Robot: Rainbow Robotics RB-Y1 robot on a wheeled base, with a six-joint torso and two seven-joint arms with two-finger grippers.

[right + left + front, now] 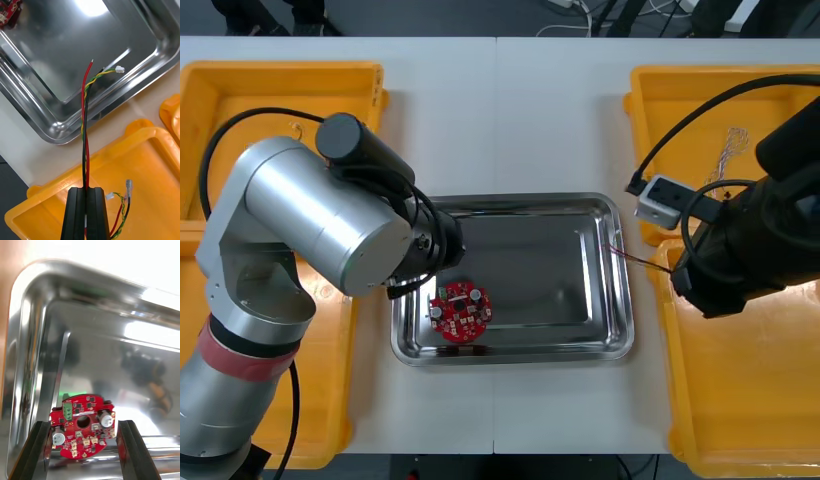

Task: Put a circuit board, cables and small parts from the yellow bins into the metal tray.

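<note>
Right pincer (86, 193) clamps cables (86, 123), tips toward tray (56, 137).

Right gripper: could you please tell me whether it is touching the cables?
Touching. In the right wrist view the right gripper is shut on the cables, which leave its tip.

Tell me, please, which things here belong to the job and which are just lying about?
Job: circuit board, lying in the tray within the open left gripper; cables, clamped in the right gripper.
Lying about: thin wires in the far right bin; cords on the floor beyond the table.
</note>
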